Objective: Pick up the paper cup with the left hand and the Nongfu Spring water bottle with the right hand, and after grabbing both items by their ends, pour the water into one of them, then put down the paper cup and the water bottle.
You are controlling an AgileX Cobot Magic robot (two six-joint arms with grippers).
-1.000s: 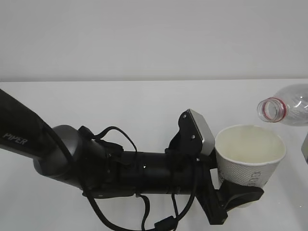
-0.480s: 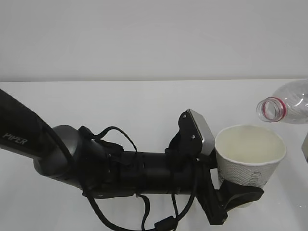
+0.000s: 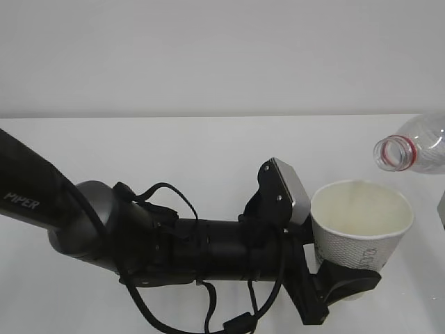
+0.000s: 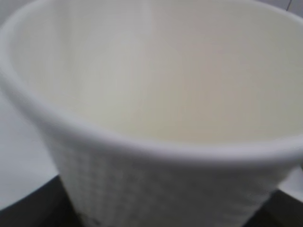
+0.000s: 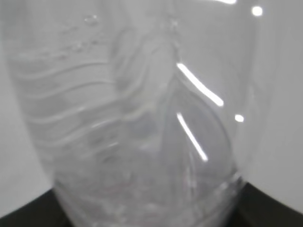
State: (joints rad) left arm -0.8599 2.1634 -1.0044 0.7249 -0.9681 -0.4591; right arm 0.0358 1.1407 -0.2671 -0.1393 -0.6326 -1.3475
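Left hand: black jaws clamped on the lower part of the paper cup, cup upright, held above the white table at right of the exterior view. Inside of the cup looks pale cream; the liquid level cannot be made out.

Nongfu Spring water bottle: uncapped, tipped nearly sideways, red-ringed mouth toward the camera, above and just right of the cup rim, not touching it.

Right hand: dark edges only, either side of the clear bottle body filling the wrist view; it grips the bottle.
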